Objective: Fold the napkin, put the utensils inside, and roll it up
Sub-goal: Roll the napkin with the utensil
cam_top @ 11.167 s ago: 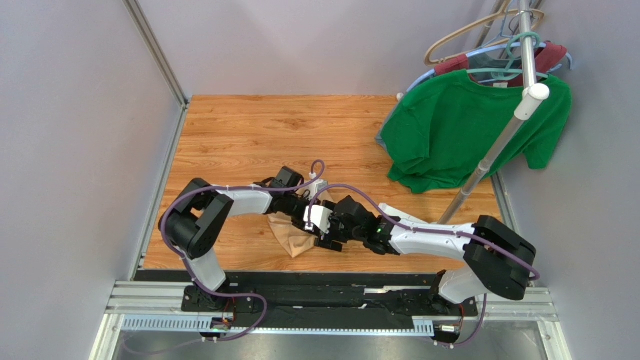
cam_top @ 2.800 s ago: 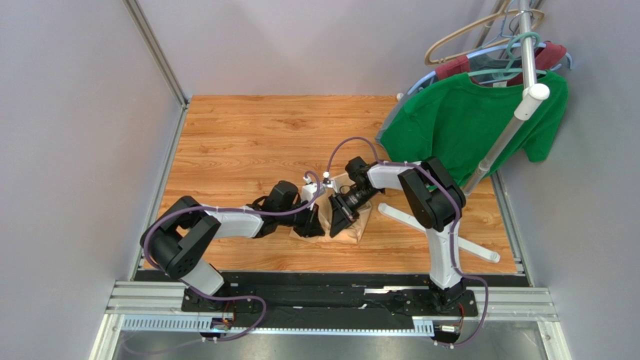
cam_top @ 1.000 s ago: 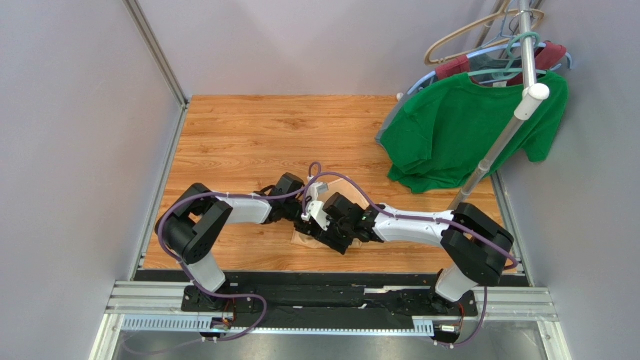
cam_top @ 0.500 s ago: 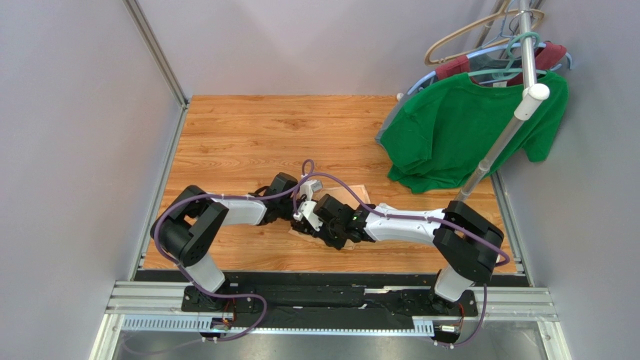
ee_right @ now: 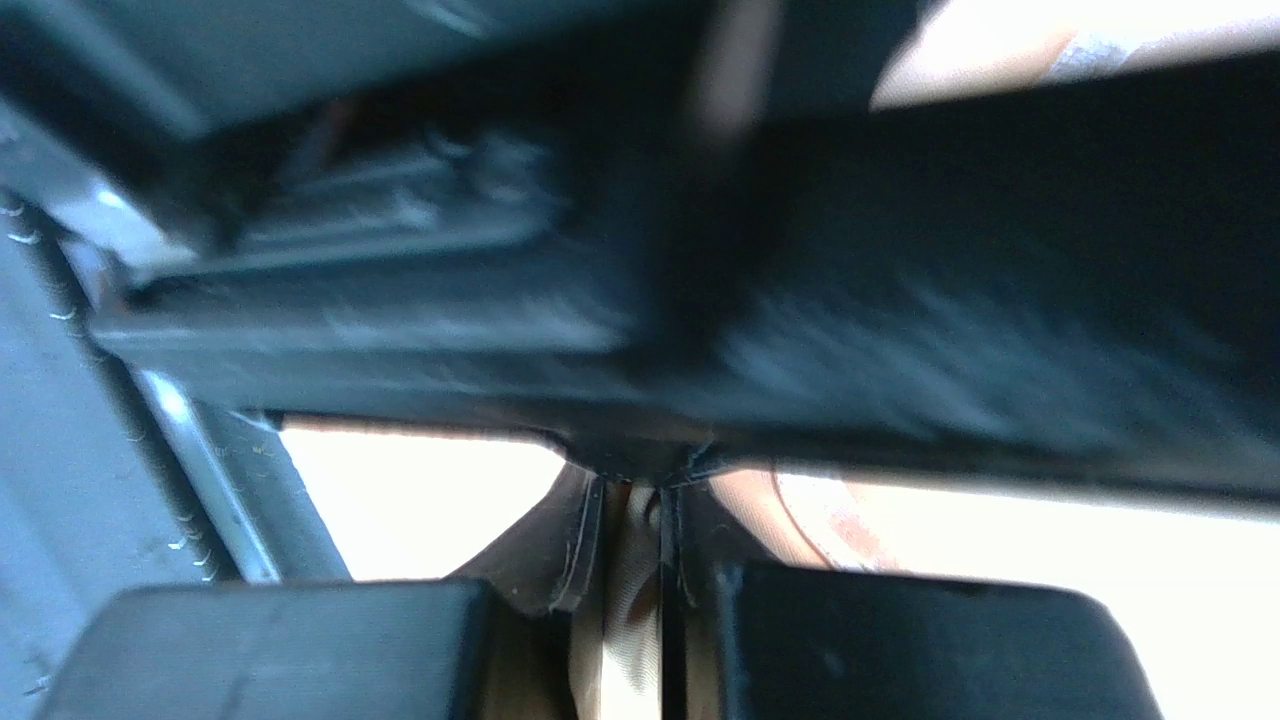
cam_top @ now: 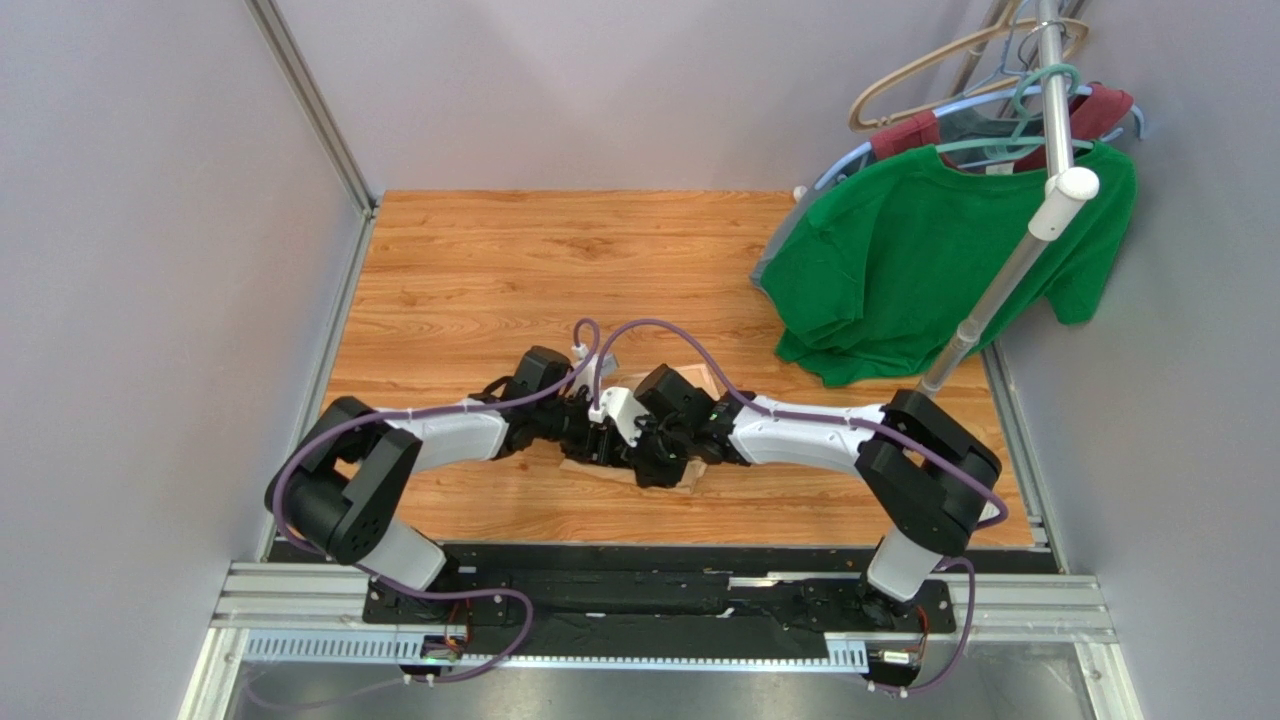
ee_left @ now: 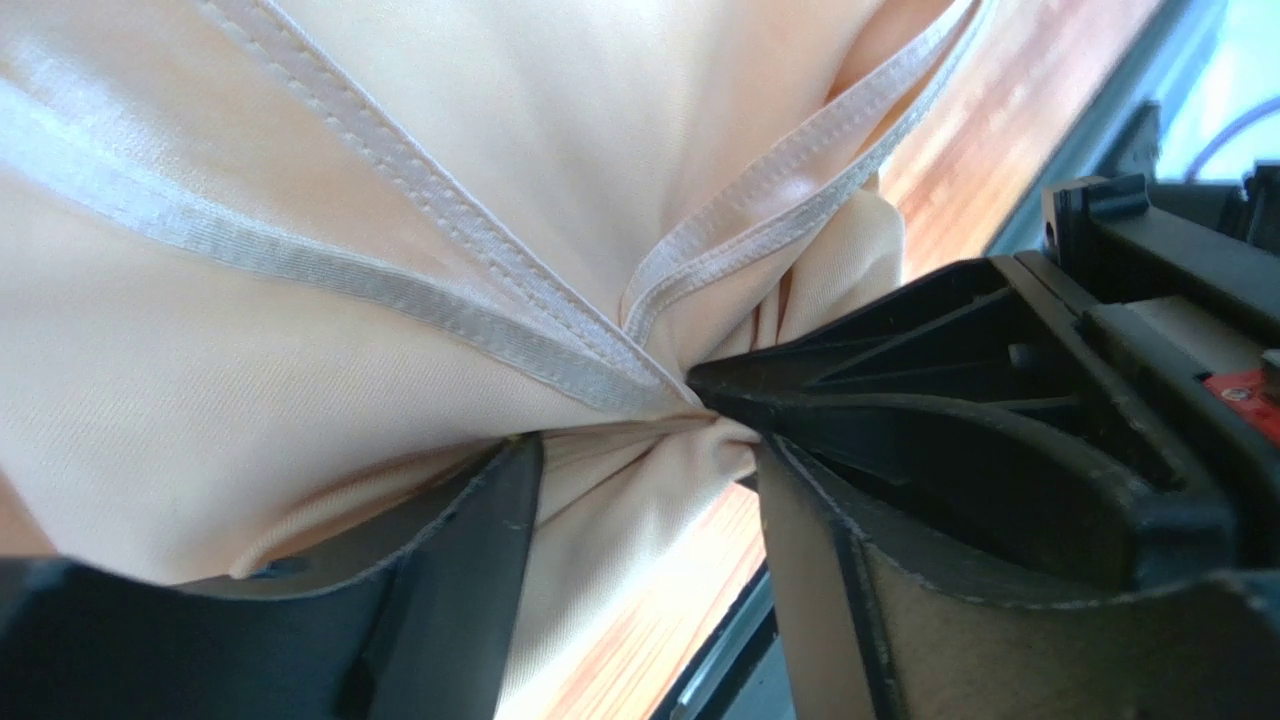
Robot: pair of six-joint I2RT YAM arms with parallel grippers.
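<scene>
Both wrists had slid slightly left at lower centre; left gripper (ee_left: 643,480) spread apart around the napkin (ee_left: 271,345), right gripper (ee_right: 628,525) pinched its fold tightly.

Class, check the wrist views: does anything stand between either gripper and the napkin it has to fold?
The other gripper does. The napkin bunches directly between the parted fingers of the left gripper, and the right gripper is pinched shut on a fold of it. The two grippers crowd the same spot.
</scene>
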